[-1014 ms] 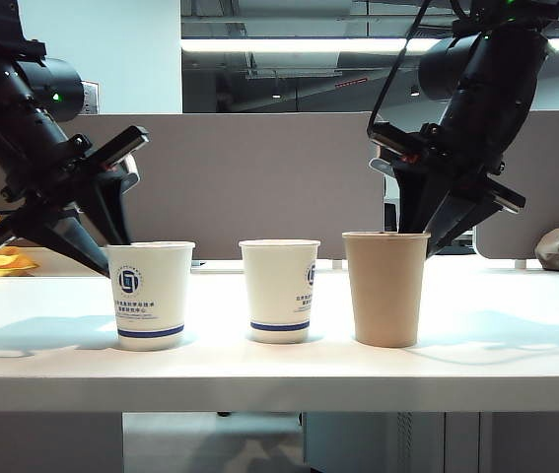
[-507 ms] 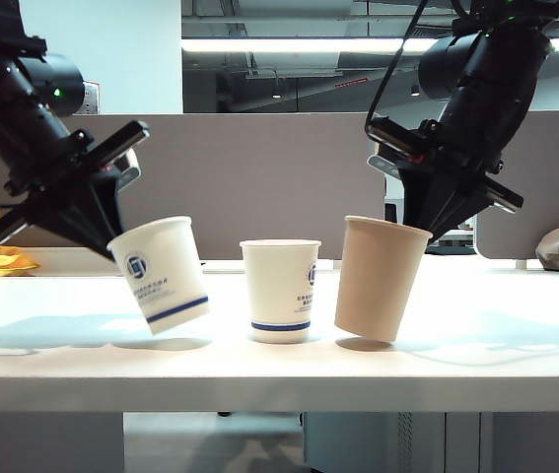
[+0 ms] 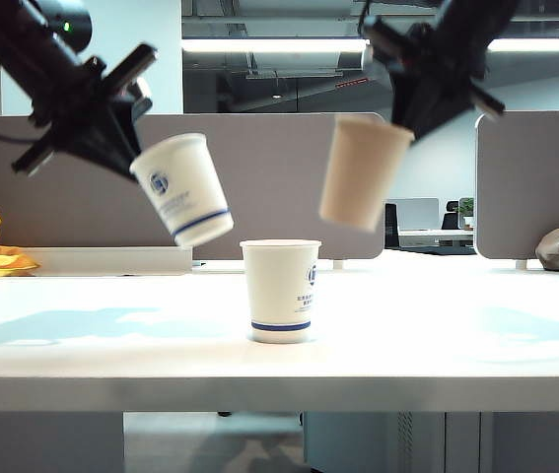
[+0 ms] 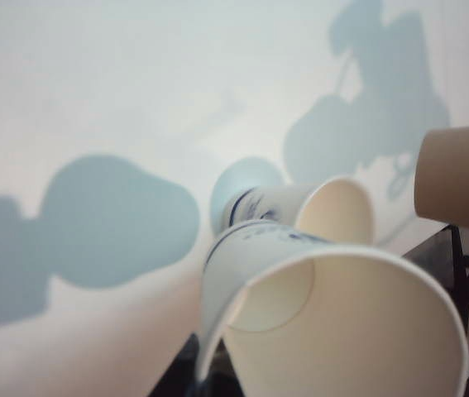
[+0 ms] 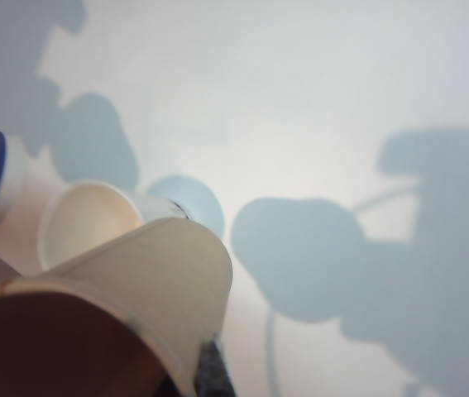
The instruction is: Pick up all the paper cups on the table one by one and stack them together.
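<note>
One white paper cup (image 3: 280, 291) stands upright near the front middle of the surface (image 3: 456, 345). Above it to the left, the left hand (image 3: 126, 148) grips a tilted white logo cup (image 3: 182, 189) by its rim. Up right, the right hand (image 3: 404, 123) clamps the brown cup (image 3: 360, 172), tilted, clear of the surface.

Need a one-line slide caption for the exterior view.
Left gripper and right gripper hold a white cup and the brown cup aloft over another white cup on the table.
</note>
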